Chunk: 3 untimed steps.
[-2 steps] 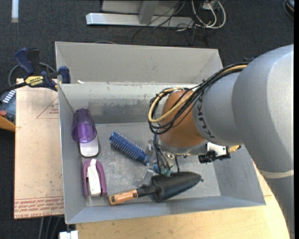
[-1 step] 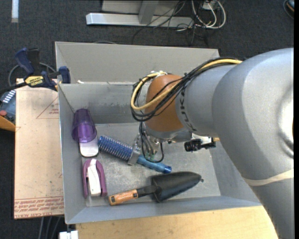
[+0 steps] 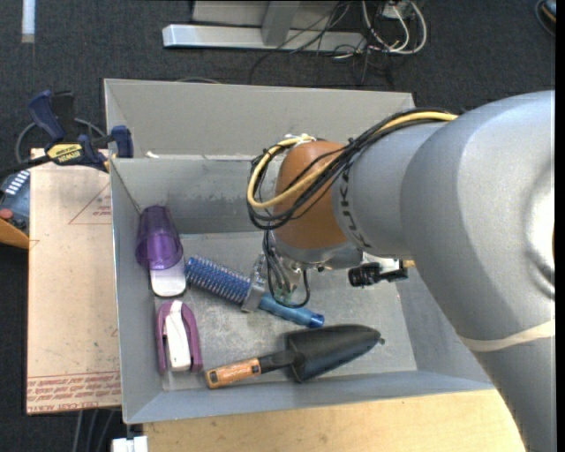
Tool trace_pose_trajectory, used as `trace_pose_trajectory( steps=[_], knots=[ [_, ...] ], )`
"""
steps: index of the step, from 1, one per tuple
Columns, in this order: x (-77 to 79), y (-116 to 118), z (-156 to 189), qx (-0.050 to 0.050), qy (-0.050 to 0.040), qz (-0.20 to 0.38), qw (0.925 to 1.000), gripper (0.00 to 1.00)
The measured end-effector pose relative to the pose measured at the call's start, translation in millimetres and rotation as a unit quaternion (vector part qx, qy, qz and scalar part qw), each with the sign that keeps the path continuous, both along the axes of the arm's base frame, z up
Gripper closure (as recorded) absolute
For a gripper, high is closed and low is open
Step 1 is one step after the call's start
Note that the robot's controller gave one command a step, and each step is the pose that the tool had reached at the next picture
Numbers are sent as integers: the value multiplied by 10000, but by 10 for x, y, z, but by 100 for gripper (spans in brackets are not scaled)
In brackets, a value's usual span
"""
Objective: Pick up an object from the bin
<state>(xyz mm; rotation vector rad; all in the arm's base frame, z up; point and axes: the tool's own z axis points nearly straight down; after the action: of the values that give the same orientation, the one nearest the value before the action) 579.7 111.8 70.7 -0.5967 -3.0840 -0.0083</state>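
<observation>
Nearest, the trowel (image 3: 331, 347) is lying clear; just behind, mid-bin, my gripper (image 3: 275, 287) is hanging over the blue brush (image 3: 216, 281) at its neck. How open I am, I'm not able to tell, so I'm aiming to centre squarely across the handle before lifting

The floor (image 3: 62, 53) under my workplace is a dark, speckled carpet, which I see across the top of the frame, down the upper left, and in a narrow strip at the lower left. At the top centre a flat grey metal bar (image 3: 216, 35) lies on it and meets a grey block (image 3: 296, 18) at the frame's edge; just right of that, a tangle of black and white cables (image 3: 393, 31) trails over the carpet. The light here is even and soft, and a small pale strip (image 3: 29, 18) sits at the top left edge.
</observation>
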Motion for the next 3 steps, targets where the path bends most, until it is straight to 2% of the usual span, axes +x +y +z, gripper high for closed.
trace_pose_trajectory(
  steps=[3],
  knots=[
    [-28,-7,225,-7,44,6,10000,100]
  ],
)
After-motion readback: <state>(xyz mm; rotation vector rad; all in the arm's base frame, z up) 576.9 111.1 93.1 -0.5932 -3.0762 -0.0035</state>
